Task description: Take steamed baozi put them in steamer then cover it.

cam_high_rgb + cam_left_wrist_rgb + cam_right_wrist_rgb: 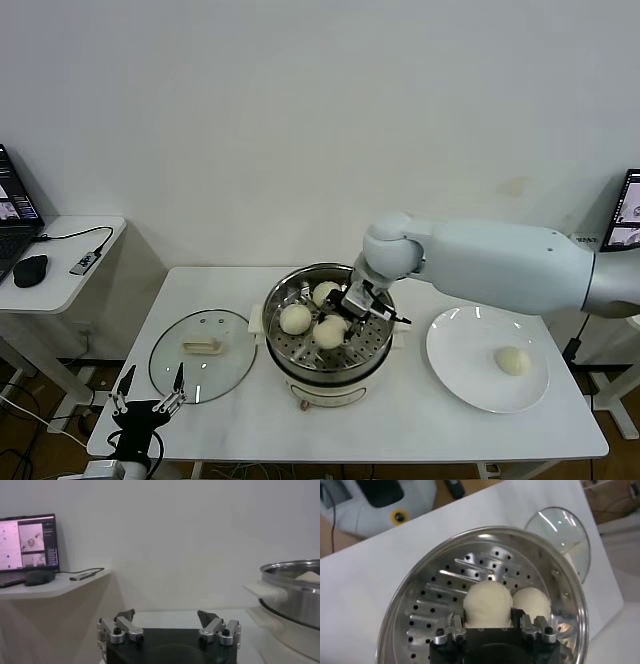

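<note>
Inside steamer (pixel 300 350), right claw (pixel 343 312) closed on bun (pixel 487 602); two more buns (pixel 295 318) beside it. Fourth bun (pixel 513 360) on plate (pixel 462 370), well apart. Lid (pixel 200 355) on counter (pixel 400 420) near idle, wide-open left claw (pixel 148 388).

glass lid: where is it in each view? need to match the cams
Head view: glass lid lies flat on the table, on the robot's left of the steamer, cream handle up.
Left wrist view: not in it; only the steamer at one edge.
Right wrist view: lid shows beyond the steamer rim, partly cut off by it.
Shared landmark: the steel steamer, in all three.
</note>
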{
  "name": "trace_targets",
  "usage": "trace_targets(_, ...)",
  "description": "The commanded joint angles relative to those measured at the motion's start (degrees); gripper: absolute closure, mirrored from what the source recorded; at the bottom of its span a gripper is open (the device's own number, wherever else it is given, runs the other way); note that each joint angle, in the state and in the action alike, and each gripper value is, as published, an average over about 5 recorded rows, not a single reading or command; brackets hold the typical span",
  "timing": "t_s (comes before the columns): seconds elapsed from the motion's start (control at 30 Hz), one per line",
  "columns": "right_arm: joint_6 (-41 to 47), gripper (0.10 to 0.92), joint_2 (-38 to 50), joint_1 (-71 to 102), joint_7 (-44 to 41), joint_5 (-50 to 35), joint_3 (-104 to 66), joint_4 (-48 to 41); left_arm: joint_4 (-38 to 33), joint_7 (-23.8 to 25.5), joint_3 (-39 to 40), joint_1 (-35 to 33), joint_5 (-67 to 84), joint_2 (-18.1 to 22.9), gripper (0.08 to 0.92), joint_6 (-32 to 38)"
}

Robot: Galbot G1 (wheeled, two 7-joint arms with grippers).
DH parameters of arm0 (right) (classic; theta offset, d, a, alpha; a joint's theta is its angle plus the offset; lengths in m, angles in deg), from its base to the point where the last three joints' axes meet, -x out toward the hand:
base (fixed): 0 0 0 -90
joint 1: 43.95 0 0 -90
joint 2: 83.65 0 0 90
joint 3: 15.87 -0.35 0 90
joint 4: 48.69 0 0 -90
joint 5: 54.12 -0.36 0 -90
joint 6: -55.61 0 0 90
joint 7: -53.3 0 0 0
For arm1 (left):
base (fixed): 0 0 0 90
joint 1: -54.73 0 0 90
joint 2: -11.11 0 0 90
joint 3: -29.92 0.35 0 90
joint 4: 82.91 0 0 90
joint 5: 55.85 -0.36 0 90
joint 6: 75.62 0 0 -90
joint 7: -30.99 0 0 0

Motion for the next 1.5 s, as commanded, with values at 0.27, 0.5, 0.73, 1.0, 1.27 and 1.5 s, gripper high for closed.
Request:
trace_targets(0.27,-4.22,0.457,-0.83,0.87,0.36,2.30,0.41,0.16,0.05,-0.01,-0.13,-0.08,-0.04,0.07,0.177,0.15)
trace_targets(0.5,-4.58,0.445,-0.46,1.07,0.56,2.32,0.50,0.37,-0.22,-0.02,-0.24,-0.28,-0.04,0.15,0.177,0.18)
trace_targets(0.73,-5.00,0.268,0.36,-0.20,0.42,2.28,0.10,0.36,-0.44,-0.02,-0.37,-0.33,-0.04,0.08,0.177,0.14)
trace_targets(1.0,0.16,0.203,4.78,-3.53,-2.81,-2.07,-3.60,0.13,-0.57,0.03,-0.47,-0.29,0.02,-0.20,0.177,0.12)
trace_targets(1.27,22.19,0.203,14.96,-4.88,-5.32,-12.01,-6.46,2.88,-0.43,0.04,-0.04,0.27,0.10,-1.14,0.177,0.07)
trace_targets(1.5,36.89,0.203,28.38,-0.36,-2.83,-13.58,-11.62,7.23,-0.09,0.06,0.97,1.05,0.19,-2.10,0.177,-0.01)
